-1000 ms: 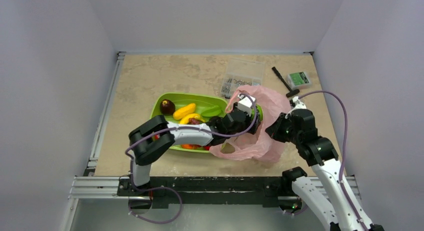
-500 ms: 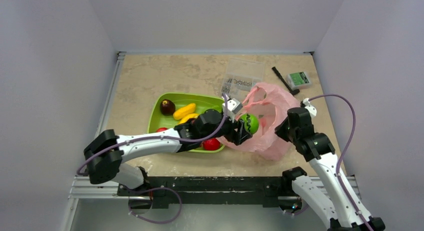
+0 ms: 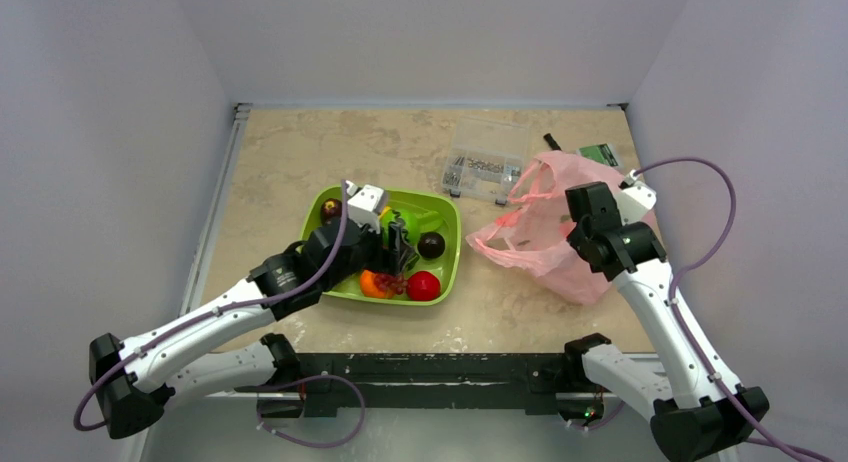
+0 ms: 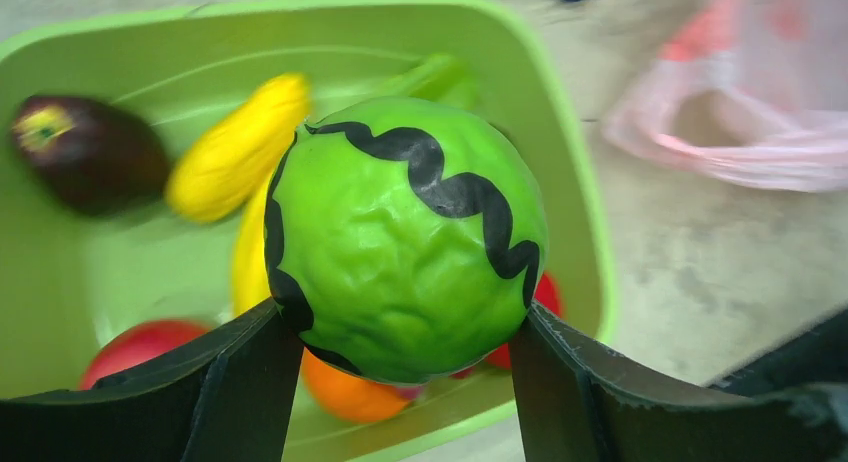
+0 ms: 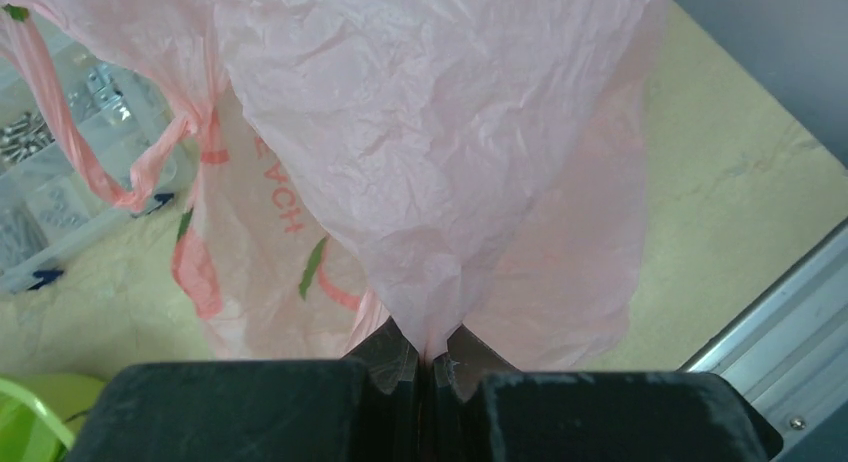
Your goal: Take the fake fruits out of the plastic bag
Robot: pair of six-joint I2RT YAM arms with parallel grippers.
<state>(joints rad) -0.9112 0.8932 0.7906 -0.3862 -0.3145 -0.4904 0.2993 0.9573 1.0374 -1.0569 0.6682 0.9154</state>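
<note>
My left gripper (image 4: 405, 382) is shut on the lime-green round fruit (image 4: 405, 237), which has black wavy stripes. It holds the fruit above the green tray (image 4: 575, 197); in the top view the gripper (image 3: 396, 247) is over the tray's middle (image 3: 452, 244). My right gripper (image 5: 432, 357) is shut on a pinched fold of the pink plastic bag (image 5: 430, 142) and holds it up right of the tray (image 3: 535, 237). The bag's mouth faces left. What is inside it is hidden. Yellow fruits (image 4: 235, 147) lie in the tray. I can make out the red grape bunch beside the orange fruit.
The tray also holds a dark maroon fruit (image 4: 85, 152), red round fruits (image 3: 423, 285), an orange one (image 3: 373, 282) and a dark round one (image 3: 431, 245). A clear parts box (image 3: 485, 172) stands behind the bag. A black tool (image 3: 550, 140) lies at the back right.
My left gripper has carried the green fruit out of the bag's mouth and left over the tray. My right gripper has pulled the bag back and to the right.
</note>
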